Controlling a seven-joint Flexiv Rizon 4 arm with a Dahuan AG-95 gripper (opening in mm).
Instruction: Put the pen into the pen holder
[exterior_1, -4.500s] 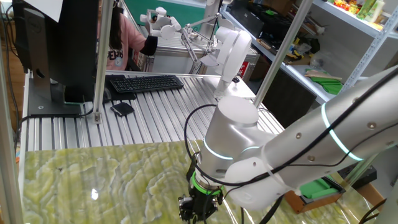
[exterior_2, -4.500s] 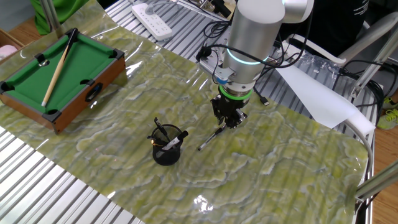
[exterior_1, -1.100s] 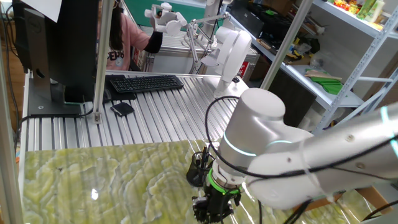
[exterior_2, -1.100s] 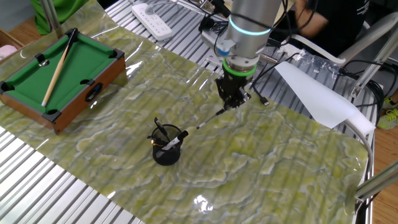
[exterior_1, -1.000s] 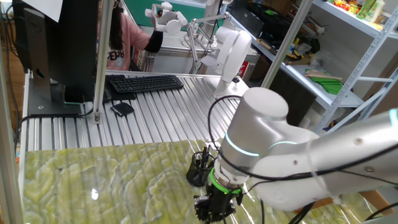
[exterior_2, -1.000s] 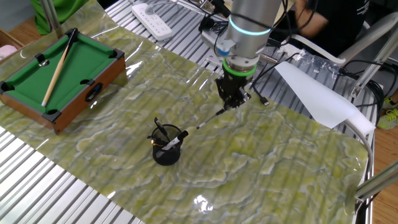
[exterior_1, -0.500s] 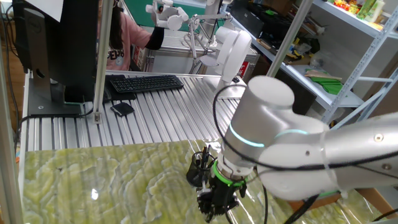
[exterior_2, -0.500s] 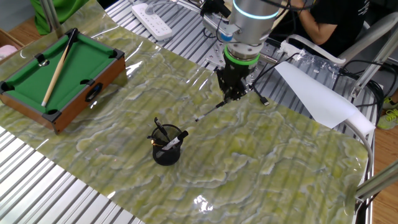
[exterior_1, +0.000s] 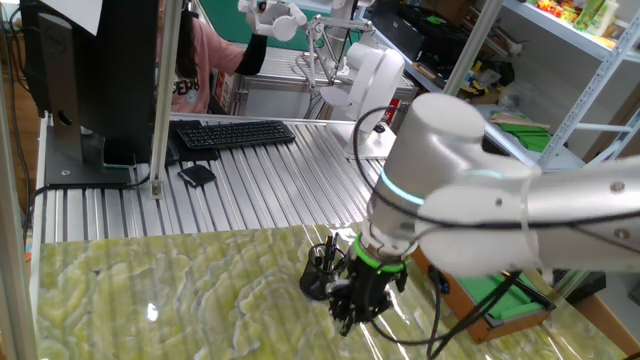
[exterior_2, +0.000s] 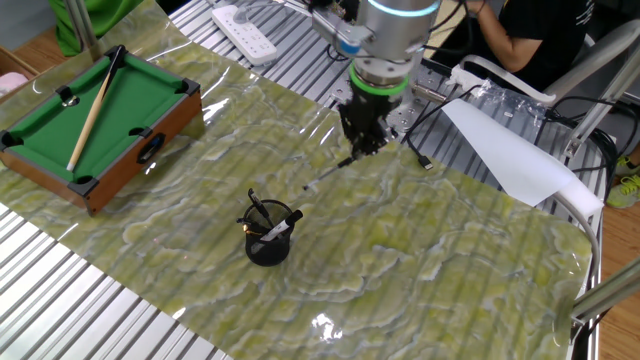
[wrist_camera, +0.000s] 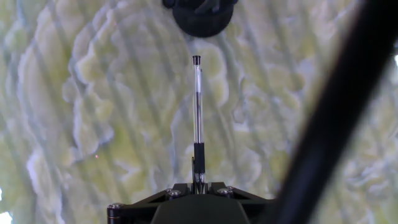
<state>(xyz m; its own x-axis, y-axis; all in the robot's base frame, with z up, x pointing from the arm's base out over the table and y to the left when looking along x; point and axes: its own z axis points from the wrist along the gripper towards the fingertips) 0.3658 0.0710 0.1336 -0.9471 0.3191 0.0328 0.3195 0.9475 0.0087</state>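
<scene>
Clamped on the pen (exterior_2: 328, 173), my gripper (exterior_2: 358, 150) hangs above the green mat (exterior_2: 420, 240), the pen slanting down toward seven o'clock. I see the pen holder (exterior_2: 268, 238) at about seven o'clock from the claw, well apart from the pen's lower tip.

End effector (exterior_2: 357, 152) straight down above the table, jaws clamped narrow.

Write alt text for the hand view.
Seen from above, a slim pen sticks out from the end effector that grips its dark end, over a green-and-cream marbled tabletop. The black pen holder sits at the top edge, and a blurred dark cable crosses the right side.
</scene>
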